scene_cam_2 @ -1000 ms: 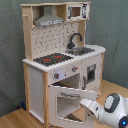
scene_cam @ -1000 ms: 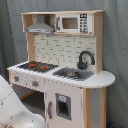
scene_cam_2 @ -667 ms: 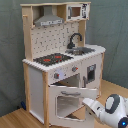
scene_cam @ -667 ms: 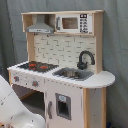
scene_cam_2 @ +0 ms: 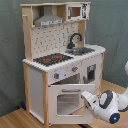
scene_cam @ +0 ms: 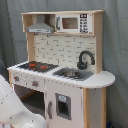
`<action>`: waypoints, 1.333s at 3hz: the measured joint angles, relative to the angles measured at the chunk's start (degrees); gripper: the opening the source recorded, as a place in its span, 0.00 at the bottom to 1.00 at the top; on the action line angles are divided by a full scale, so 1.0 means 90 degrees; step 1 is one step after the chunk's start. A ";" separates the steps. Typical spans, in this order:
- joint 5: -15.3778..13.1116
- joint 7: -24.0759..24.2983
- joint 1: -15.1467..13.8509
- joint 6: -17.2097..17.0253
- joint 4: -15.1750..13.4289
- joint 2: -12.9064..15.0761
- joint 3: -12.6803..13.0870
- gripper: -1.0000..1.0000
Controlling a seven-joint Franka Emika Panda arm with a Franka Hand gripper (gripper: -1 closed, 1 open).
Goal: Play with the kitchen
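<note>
- The kitchen point(scene_cam: 65, 70) point(scene_cam_2: 62, 60) is a tall toy made of white and light wood. It fills most of the frame in both exterior views.
- A grey hood point(scene_cam: 40, 26) point(scene_cam_2: 49, 19) sits near the top. In the first exterior view it is at the upper left of the frame.
- Next to the hood is a little white microwave point(scene_cam: 74, 23) point(scene_cam_2: 76, 11) with a dark window.
- The back wall point(scene_cam: 62, 49) point(scene_cam_2: 54, 36) is pale and has a pattern on it.
- The hob point(scene_cam: 37, 65) point(scene_cam_2: 52, 59) is black with red rings.
- The black tap point(scene_cam: 84, 59) point(scene_cam_2: 75, 39) curves over the sink point(scene_cam: 72, 74) point(scene_cam_2: 82, 49).
- In the second exterior view the oven door point(scene_cam_2: 67, 102) with its window hangs open, low in the middle of the frame.
- The robot's gripper point(scene_cam_2: 89, 98) is at the lower right of the second exterior view, right by the edge of the oven door. I cannot tell if its jaws are apart or closed.
- The white arm point(scene_cam: 15, 111) point(scene_cam_2: 114, 105) fills the lower left corner of the first exterior view.
- The kitchen stands on a wooden floor point(scene_cam_2: 15, 119), with a grey curtain point(scene_cam: 115, 45) point(scene_cam_2: 10, 50) behind it.
</note>
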 joint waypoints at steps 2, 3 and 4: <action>-0.0449 0.1249 -0.0279 0.0273 -0.0060 -0.0086 -0.0040 1.00; -0.0797 0.1832 -0.0395 0.0371 -0.0056 -0.0084 -0.0194 1.00; -0.1107 0.2381 -0.0541 0.0532 -0.0057 -0.0085 -0.0324 1.00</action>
